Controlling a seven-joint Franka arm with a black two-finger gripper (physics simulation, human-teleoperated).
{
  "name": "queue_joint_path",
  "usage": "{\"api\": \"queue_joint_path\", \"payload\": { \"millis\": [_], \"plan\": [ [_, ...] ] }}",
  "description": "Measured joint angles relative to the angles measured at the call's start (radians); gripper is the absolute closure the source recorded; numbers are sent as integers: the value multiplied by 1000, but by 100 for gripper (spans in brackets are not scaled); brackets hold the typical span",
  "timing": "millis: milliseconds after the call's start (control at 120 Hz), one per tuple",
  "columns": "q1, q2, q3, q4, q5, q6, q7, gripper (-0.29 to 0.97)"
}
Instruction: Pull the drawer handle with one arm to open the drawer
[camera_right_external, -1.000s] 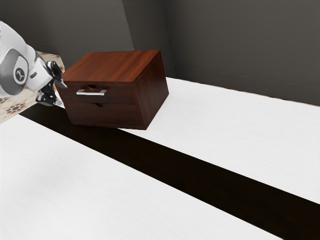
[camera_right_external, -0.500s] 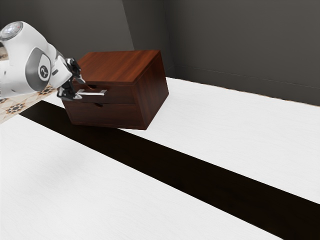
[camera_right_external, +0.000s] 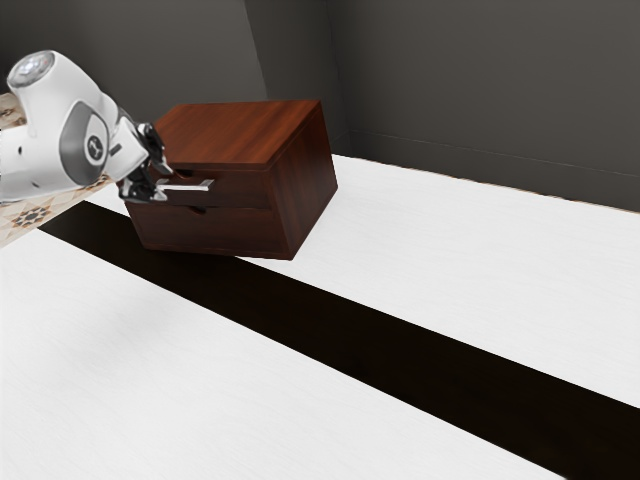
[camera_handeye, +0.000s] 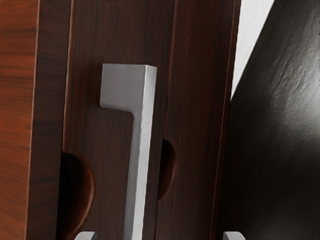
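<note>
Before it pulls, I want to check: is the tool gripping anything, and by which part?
Nothing yet. The tool is open, its fingers standing either side of the drawer handle near one end, apart from it.

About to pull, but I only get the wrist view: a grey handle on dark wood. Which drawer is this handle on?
Observer: The handle is on the upper drawer of a cabinet with two drawers.
Operator: Where along it is the gripper?
Observer: The gripper is at the handle's end toward the exterior view's left, not at its middle.
Operator: Is the drawer out at all?
Observer: No, its front looks flush with the lower drawer.
</note>
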Motion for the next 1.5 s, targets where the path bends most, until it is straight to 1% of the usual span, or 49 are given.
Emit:
{"api": "queue_joint_path", "payload": {
  "millis": [117,300,600,900,1167,1500],
  "plan": [
    [1,18,-1,3,-2,4,0,41],
    [14,43,-31,24,-3,12,-1,42],
    [15,58,-34,26,-3,18,-2,43],
    [15,53,-34,21,-9,20,-3,54],
    [14,7,-31,-24,-9,-7,0,57],
    [14,-106,-31,-170,-9,-35,5,56]
  ]
}}
